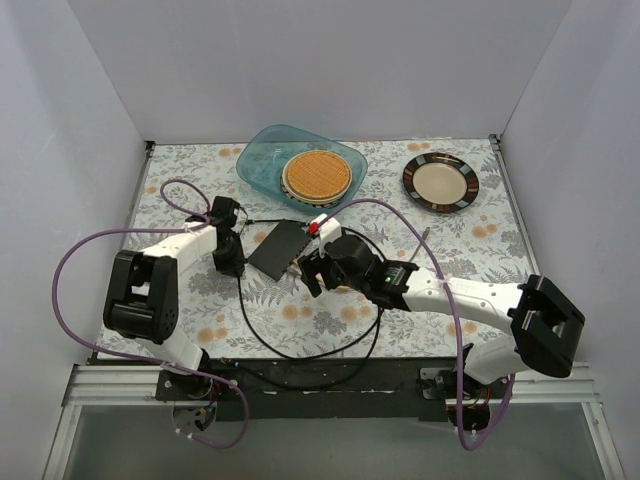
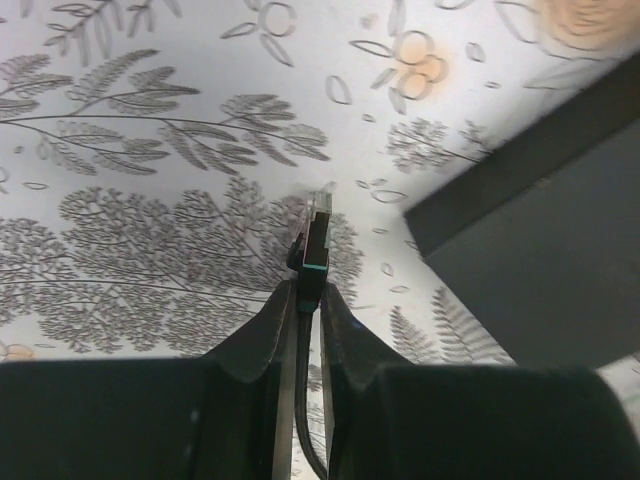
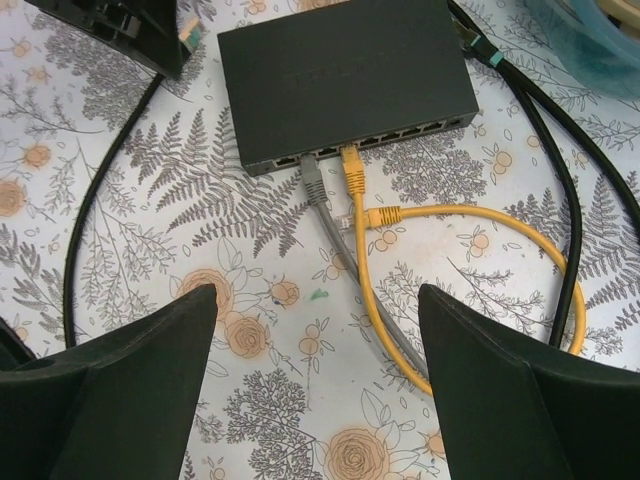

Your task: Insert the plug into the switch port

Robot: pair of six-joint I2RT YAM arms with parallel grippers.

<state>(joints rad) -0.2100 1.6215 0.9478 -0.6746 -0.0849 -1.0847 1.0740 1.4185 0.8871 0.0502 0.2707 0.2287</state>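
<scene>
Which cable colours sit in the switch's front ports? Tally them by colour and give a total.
grey cable: 1
yellow cable: 1
black cable: 0
Total in the switch: 2

The left arm (image 1: 165, 250) reaches from its elbow toward 2 o'clock. Its left gripper (image 2: 310, 290) points down, fingers (image 2: 340, 325) squeezed tight on a plug (image 2: 318, 235). The right arm (image 1: 470, 298) lies low, reaching toward 9 o'clock. The fingers of its right gripper (image 3: 318, 295) stand wide apart.
</scene>
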